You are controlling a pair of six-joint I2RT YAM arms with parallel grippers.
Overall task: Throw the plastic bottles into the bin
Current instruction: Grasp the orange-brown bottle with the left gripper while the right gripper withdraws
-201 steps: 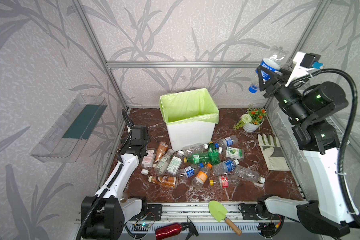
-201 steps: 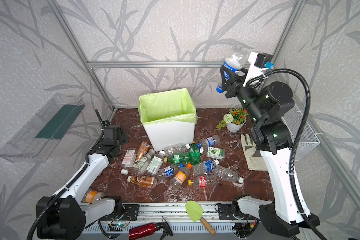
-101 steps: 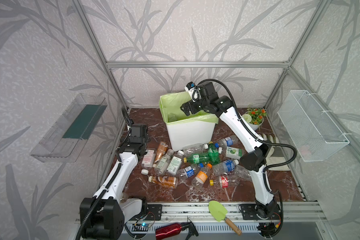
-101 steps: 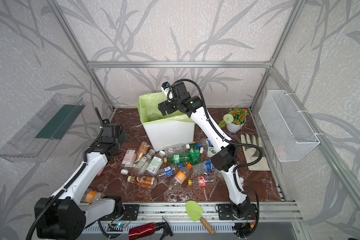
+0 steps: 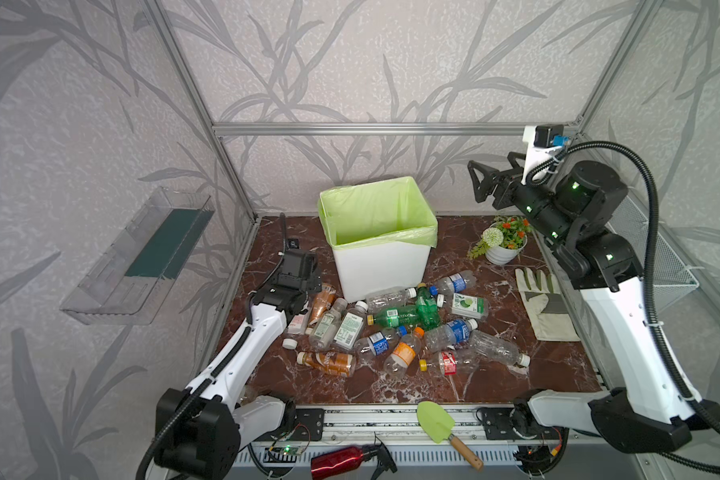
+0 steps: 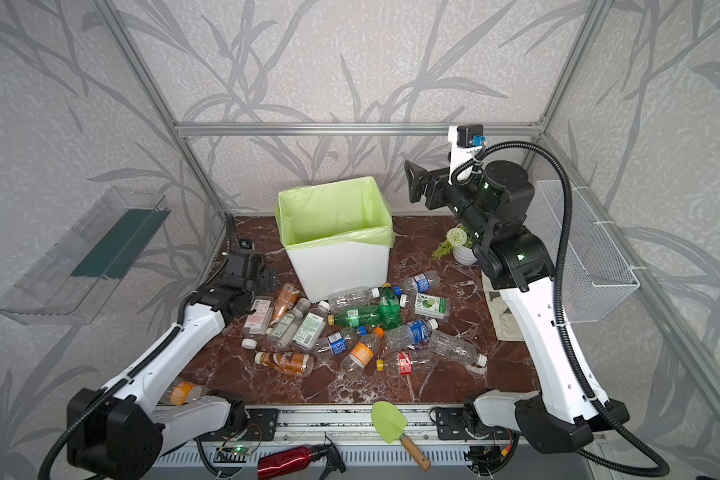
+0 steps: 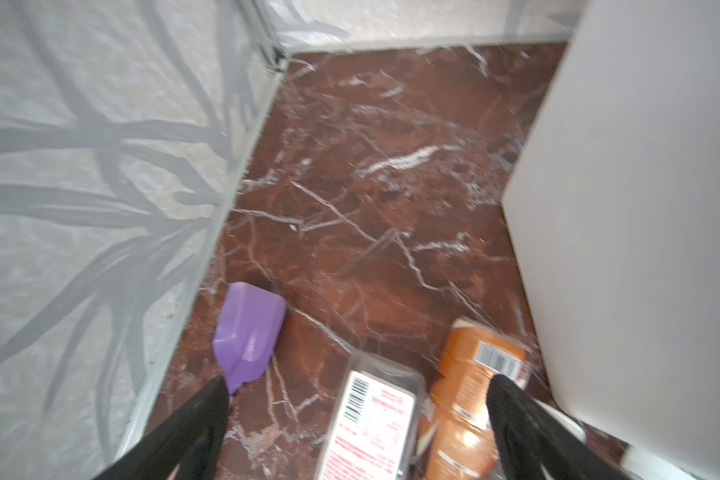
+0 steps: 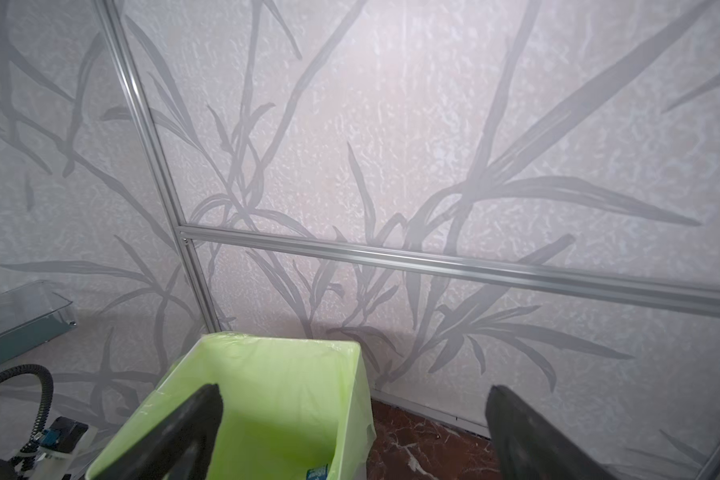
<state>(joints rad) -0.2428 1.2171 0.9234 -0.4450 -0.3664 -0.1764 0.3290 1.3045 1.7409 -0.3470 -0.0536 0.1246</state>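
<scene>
You have the right gripper [image 5: 476, 183] spread wide, empty, raised above the tabletop [image 5: 558, 365] rear right. Your left gripper [image 7: 358, 388] is wide too, low over plastic bottles [image 5: 395, 318] heaped mid-tabletop, just before the bin [image 5: 381, 266] at rear centre.

Table [image 5: 558, 374]: red-brown marble w/ white veins. Bin [image 5: 381, 270] stands upright, back centre. Right in front of it are the plastic bottles [image 5: 395, 319], all on their sides, heaped & touching. Two green ones mid-heap, brown bottle [image 5: 329, 362] at the near-left edge, red-label bottle [image 5: 447, 362] toward the front. White cap [image 5: 289, 343] on the pink-label bottle at the left end of the heap. Stray bottle [image 6: 184, 392] in the front-left corner, well apart. Flower pot [image 5: 501, 255] back right, work glove [image 5: 545, 303] flat on the right side. Purple plastic piece [image 7: 248, 332] just beside the wall's foot.
</scene>
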